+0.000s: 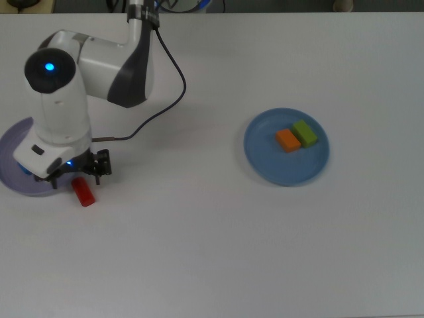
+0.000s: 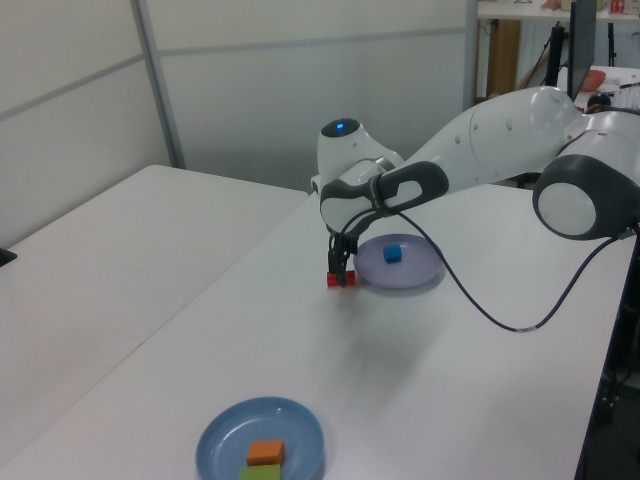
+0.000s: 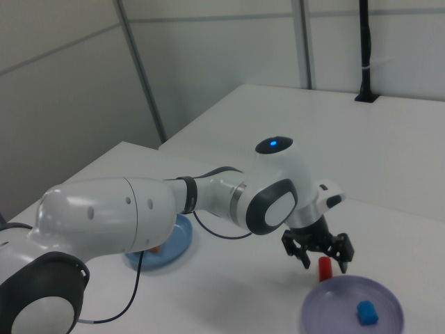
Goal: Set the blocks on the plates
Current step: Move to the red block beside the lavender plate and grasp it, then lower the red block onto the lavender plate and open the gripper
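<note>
The red block [image 1: 83,192] lies on the table just off the rim of the lavender plate [image 1: 12,154]. My gripper [image 1: 75,173] hangs low right over it, open, with a finger on either side in the right view, where the gripper [image 3: 320,255] stands above the red block [image 3: 324,268]. The blue cube [image 2: 391,254] sits on the lavender plate [image 2: 412,271]; the arm hides it in the top view. At the top view's right, the blue plate [image 1: 286,165] holds the orange block [image 1: 287,140] and the green block [image 1: 305,132] side by side.
The white arm [image 1: 99,59] and its black cable [image 1: 173,86] reach in from the table's far edge in the top view. White panel walls [image 2: 300,90] stand behind the table in the left view.
</note>
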{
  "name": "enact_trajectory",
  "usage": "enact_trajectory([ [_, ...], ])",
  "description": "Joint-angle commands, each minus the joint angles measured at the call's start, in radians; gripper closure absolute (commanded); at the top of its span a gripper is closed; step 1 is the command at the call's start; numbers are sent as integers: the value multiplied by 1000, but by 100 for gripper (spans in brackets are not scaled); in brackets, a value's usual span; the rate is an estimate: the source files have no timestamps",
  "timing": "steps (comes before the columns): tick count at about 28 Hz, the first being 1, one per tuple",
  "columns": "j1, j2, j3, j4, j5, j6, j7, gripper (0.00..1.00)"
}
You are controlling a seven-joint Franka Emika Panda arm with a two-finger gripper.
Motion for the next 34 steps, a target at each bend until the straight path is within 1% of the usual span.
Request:
enact_trajectory([
  [1, 11, 23, 21, -18, -14, 3, -7, 42],
  [6, 7, 42, 21, -14, -10, 9, -5, 74],
  [7, 3, 42, 21, -11, -8, 9, -7, 90],
  [8, 1, 42, 21, -9, -8, 8, -5, 97],
  [9, 1, 42, 21, -9, -7, 8, -5, 99],
  [24, 1, 31, 21, -8, 1, 3, -1, 100],
  [28, -8, -29, 16, -12, 19, -23, 4, 100],
  [30, -17, -49, 13, -9, 41, -72, -4, 100],
  [31, -31, -75, 10, -9, 58, -113, -13, 100],
  [34, -57, -115, 10, -12, 81, -152, -36, 100],
])
